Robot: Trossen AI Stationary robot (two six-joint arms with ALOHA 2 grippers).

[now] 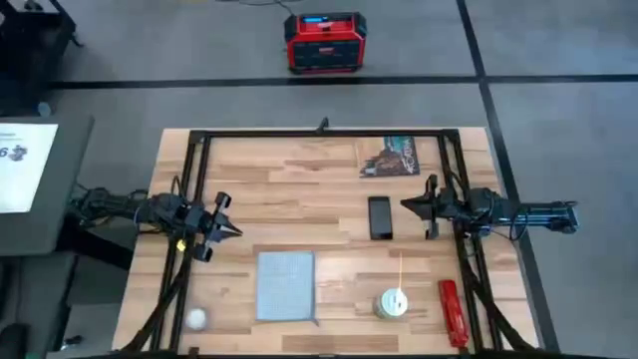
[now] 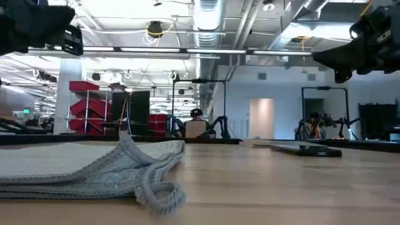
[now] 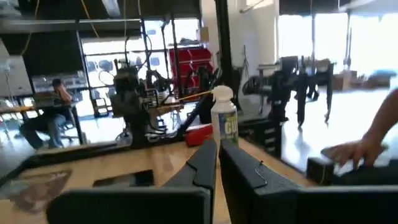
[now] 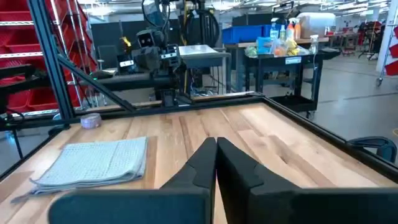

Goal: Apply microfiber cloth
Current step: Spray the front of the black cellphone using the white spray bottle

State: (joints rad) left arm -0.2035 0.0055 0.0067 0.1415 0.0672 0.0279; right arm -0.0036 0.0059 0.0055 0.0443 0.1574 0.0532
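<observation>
Left pincer (image 1: 227, 230) clenched, empty, above the bench (image 1: 319, 170) just left and far of the microfiber cloth (image 1: 286, 285); right pincer (image 1: 411, 206) clenched too, by the phone (image 1: 380, 217). Cloth lies folded near-centre. Open wide, drop onto its near-left edge, pinch all layers.

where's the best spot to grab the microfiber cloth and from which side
Probably the corner of the microfiber cloth nearest the left gripper, approached from above. The cloth lies folded flat on the table, so only its layered edges and corners give the fingers something to pinch; the flat middle does not.
</observation>
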